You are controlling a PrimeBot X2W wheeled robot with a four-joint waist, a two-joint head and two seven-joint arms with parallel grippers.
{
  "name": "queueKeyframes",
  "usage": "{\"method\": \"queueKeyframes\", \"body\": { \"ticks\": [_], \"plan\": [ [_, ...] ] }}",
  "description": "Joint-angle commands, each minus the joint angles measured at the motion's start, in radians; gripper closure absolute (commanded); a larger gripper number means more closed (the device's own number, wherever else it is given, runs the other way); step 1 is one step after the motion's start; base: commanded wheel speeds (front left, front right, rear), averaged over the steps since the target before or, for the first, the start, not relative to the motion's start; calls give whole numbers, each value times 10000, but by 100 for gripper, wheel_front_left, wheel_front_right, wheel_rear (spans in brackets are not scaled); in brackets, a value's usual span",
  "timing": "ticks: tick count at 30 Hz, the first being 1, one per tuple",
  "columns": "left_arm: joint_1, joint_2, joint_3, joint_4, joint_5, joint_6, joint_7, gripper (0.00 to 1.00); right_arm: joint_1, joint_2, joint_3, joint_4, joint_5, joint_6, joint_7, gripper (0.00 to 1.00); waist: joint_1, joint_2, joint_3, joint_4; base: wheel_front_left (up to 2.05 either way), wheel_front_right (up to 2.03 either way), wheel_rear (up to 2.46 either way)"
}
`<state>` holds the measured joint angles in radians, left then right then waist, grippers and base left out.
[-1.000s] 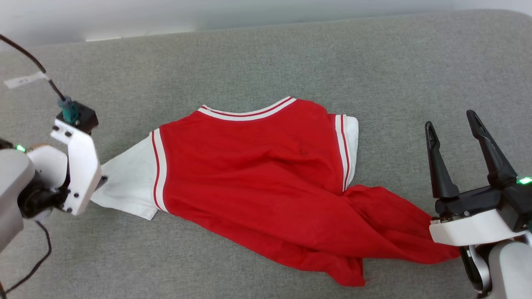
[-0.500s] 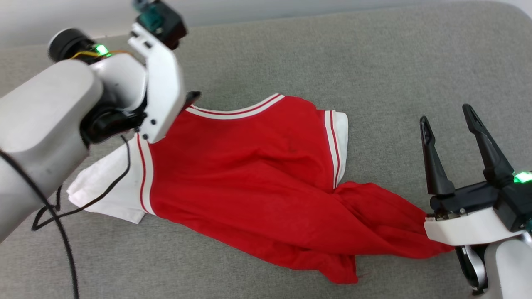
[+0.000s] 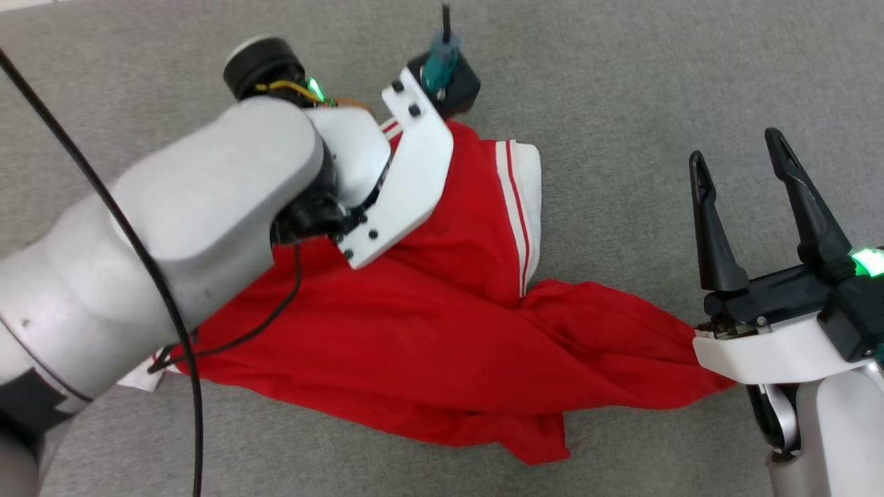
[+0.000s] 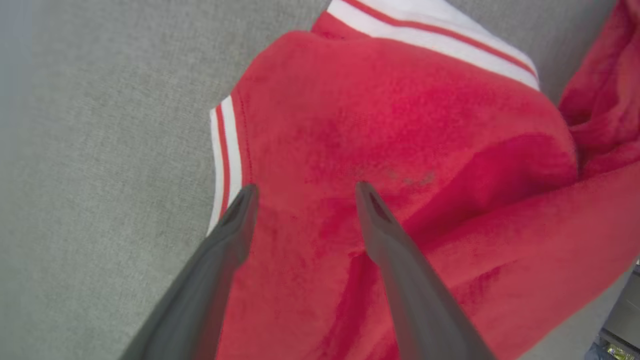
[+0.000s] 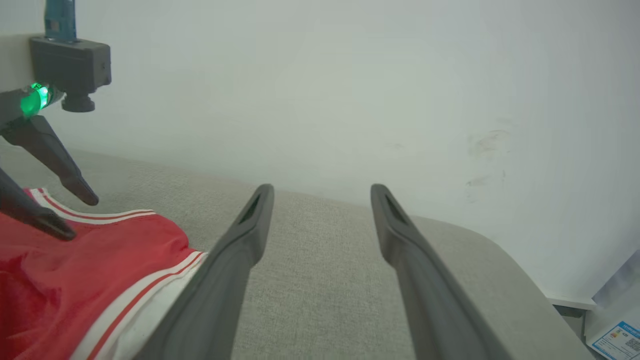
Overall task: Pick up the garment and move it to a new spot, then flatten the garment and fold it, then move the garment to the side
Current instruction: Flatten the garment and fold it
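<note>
My left gripper is spread wide w/ nothing between the fingers, hanging over the red body of the garment just beside its striped trim; can't tell if the tips touch the cloth. My right gripper is spread & empty too, fingers pointing away from me at the garment's right end, where a red corner reaches under its white base. The garment lies rumpled on the grey padded surface, white sleeve on the far side, hem bunched nearer me
</note>
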<state>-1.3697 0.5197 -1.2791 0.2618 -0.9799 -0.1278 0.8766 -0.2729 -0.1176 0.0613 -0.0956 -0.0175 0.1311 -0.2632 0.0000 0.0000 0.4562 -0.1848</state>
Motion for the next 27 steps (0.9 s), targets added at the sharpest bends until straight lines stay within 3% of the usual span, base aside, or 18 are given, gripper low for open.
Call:
{"method": "queueKeyframes", "body": {
  "ticks": [1, 6, 9, 10, 11, 20, 27],
  "plan": [
    [306, 38, -19, -27, 165, -9, 153, 0, -158, 93, 25, -33, -18, -7, -22, 0, 0, 0, 252, -242, 0, 0, 0],
    [1356, 260, -63, -313, 886, -12, 1018, 0, -300, 206, 60, -20, -51, -7, -22, 0, 0, 0, 495, -472, 0, 0, 0],
    [1802, 397, -160, -308, 1193, -13, 996, 0, -345, 226, 27, 20, -73, -7, -22, 0, 0, 0, 513, -499, 0, 0, 0],
    [1880, 407, -168, -295, 1240, -13, 884, 86, -343, 238, 21, 33, -82, -7, -22, 0, 0, 0, 490, -487, 0, 0, 0],
    [1909, 416, -170, -298, 1252, -13, 833, 100, -325, 243, 17, 44, -92, -7, -22, 0, 0, 0, 441, -463, 0, 0, 0],
    [827, 960, -19, -354, 959, -5, -996, 100, 78, 15, -172, 193, -105, -7, -22, 0, 0, 0, -387, 116, 0, 0, 0],
    [1503, 1754, -24, 385, 515, -6, -1573, 100, 345, 34, -169, 273, -103, -7, -22, 0, 0, 0, -775, 408, 0, 0, 0]
  ]
}}
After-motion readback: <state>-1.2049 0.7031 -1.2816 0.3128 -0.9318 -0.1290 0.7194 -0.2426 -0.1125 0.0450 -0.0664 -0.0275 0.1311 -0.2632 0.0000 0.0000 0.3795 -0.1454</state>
